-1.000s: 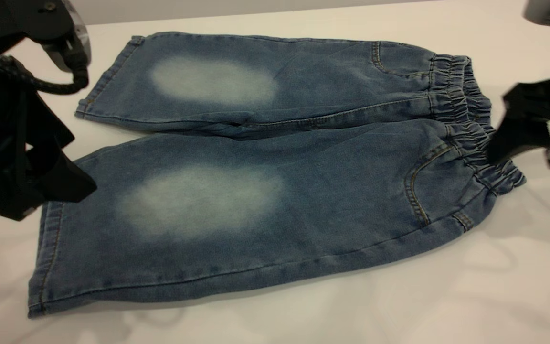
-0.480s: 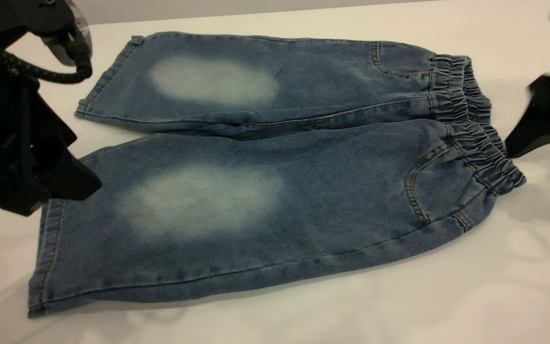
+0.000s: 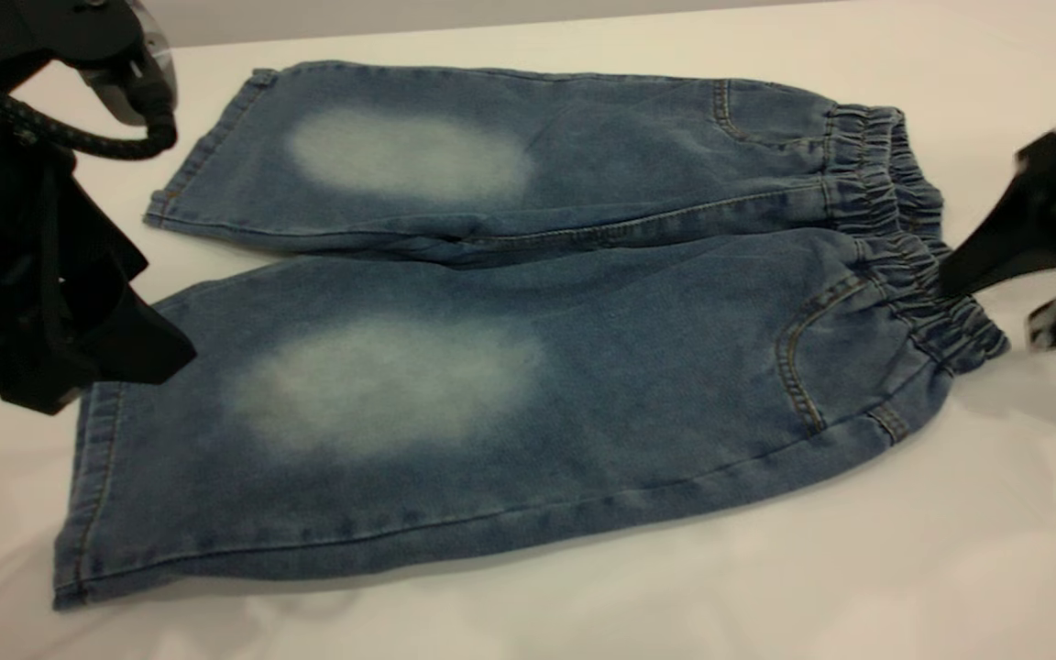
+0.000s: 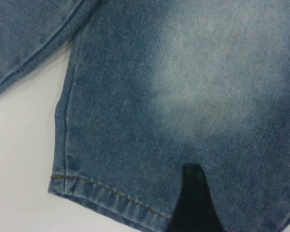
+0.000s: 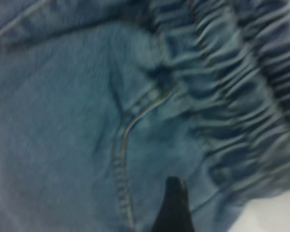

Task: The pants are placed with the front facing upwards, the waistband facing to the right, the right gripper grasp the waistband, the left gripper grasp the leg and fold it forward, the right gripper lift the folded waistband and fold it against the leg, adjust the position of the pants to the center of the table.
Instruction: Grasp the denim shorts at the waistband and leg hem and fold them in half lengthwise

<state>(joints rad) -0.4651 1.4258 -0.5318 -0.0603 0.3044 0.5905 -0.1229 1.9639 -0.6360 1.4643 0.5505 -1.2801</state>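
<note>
Your pants point(image 3: 528, 321) lie flat and spread on the white worktop point(image 3: 766, 568), front up, with the two legs pointing toward your left arm and the waistband point(image 3: 904, 229) at the end nearest your right arm. The nearer leg point(image 3: 326, 412) is the wider-looking one, its pale oval at the knee; the farther leg sits just beside it, their inner edges meeting along the crotch seam.

Your right claw point(image 3: 1005, 293) hovers at the waistband's near corner, its two black fingers spread apart: one tip reaches the ruffled elastic edge, the other sits lower, just off the fabric over the worktop. It pinches nothing. In your right wrist view a single dark fingertip point(image 5: 173, 208) shows over the denim just beside the curved pocket stitching, with the gathered band close by.

Your left claw point(image 3: 115, 348) is at the hem of the nearer leg, one dark finger overlapping the hem's inner corner. In your left wrist view one fingertip point(image 4: 195, 203) lies over the hem stitching; this claw is spread above the cloth and does not grip it.
</note>
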